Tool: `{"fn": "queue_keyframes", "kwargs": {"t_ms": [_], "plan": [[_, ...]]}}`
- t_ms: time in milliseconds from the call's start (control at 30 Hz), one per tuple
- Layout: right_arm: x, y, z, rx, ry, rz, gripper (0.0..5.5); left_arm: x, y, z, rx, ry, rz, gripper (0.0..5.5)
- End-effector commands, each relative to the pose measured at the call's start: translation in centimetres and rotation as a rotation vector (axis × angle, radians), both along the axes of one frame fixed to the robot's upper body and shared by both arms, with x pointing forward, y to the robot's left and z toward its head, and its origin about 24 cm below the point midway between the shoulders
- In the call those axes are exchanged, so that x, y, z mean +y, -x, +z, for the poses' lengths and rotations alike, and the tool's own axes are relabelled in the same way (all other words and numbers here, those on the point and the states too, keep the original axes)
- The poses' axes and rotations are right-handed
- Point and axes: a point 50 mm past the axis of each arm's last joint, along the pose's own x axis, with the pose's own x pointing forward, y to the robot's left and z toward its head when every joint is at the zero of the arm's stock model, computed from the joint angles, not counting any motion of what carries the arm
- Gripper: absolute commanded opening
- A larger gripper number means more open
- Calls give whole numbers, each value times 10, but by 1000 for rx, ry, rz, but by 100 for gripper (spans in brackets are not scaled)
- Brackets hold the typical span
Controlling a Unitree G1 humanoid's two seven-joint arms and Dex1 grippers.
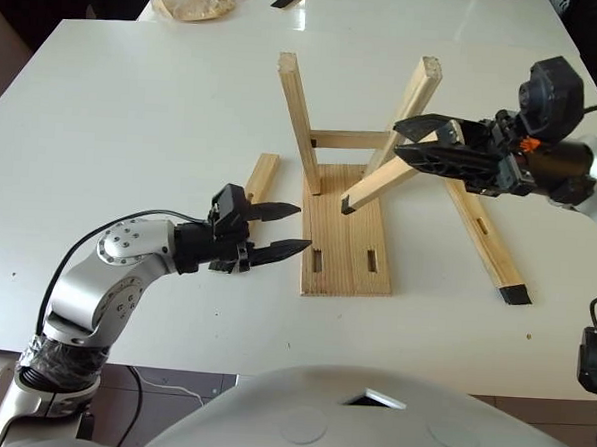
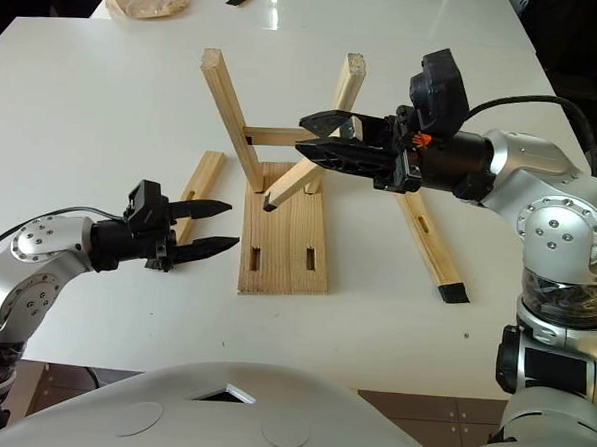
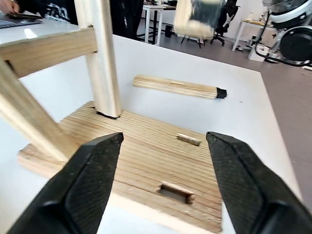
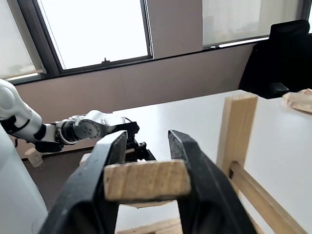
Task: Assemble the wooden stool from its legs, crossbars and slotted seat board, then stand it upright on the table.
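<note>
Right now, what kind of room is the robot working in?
Probably an office or a robotics lab, not a home. The robot works at a plain white table. Behind it, a black office chair stands at the table's far side, and big windows run along the wall.

Pale grainy unfinished wood seat board (image 1: 346, 236); smooth glossy white table (image 1: 133, 125)

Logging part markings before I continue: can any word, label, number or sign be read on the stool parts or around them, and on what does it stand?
No text can be read.
Seat board, legs, crossbar: bare wood, no markings.
White print on dark cloth in the room behind: too blurred to read.
</note>
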Motion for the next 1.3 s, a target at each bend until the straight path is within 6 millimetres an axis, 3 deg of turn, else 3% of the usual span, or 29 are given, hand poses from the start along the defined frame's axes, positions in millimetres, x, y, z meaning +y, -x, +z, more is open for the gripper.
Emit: {"fn": "queue_keyframes", "kwargs": {"t_ms": [33,133,233,400,700,833,1067,1300], "plan": [[-60,-17,-16,-119,381,-183,134,5,5,-11,-2,-42,45,385],[-89,-22,-23,-160,551,-195,134,6,11,-16,0,-45,68,392],[-102,-26,-34,-216,656,-154,134,5,12,-21,-3,-55,86,392],[-110,-24,-53,-255,733,-90,134,6,10,-24,-18,-71,89,392],[-121,-17,-63,-256,767,-56,134,9,11,-23,-27,-80,100,392],[-129,-20,-60,-271,782,-95,134,9,13,-24,-27,-80,110,392],[-132,-32,-32,-262,608,-242,134,9,16,-25,-27,-77,125,392],[-154,-23,-48,-208,778,-237,134,10,18,-26,-28,-79,138,392]]}}
